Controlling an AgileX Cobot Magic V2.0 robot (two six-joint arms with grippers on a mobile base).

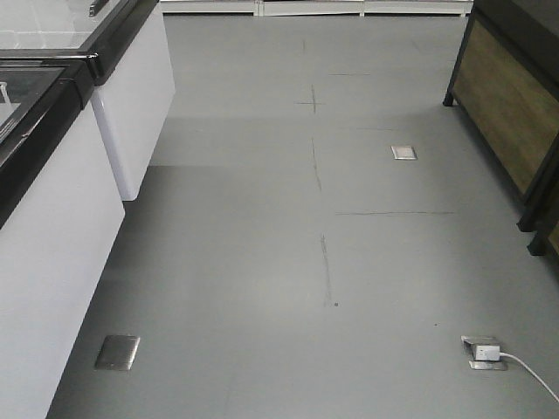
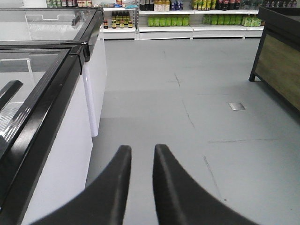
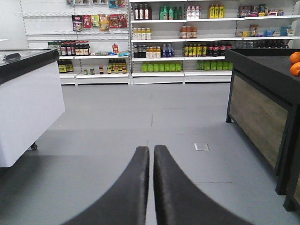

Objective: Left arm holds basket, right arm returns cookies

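Observation:
The light blue basket and the cookie box show in no view. My left gripper (image 2: pixel 142 149) hangs over bare grey floor beside a white chest freezer (image 2: pixel 61 154). Its black fingers stand a narrow gap apart with nothing between them. My right gripper (image 3: pixel 151 149) points down the aisle over the floor. Its fingers are almost touching and hold nothing. Neither arm shows in the front view.
White glass-topped chest freezers (image 1: pixel 52 236) line the left. A black stand with wood sides (image 1: pixel 507 105) is on the right, with oranges (image 3: pixel 295 63) on it. Shelves of bottles (image 3: pixel 178 42) close the far end. Floor outlet plates (image 1: pixel 118 352) and a white plug with cable (image 1: pixel 489 352) lie on the floor.

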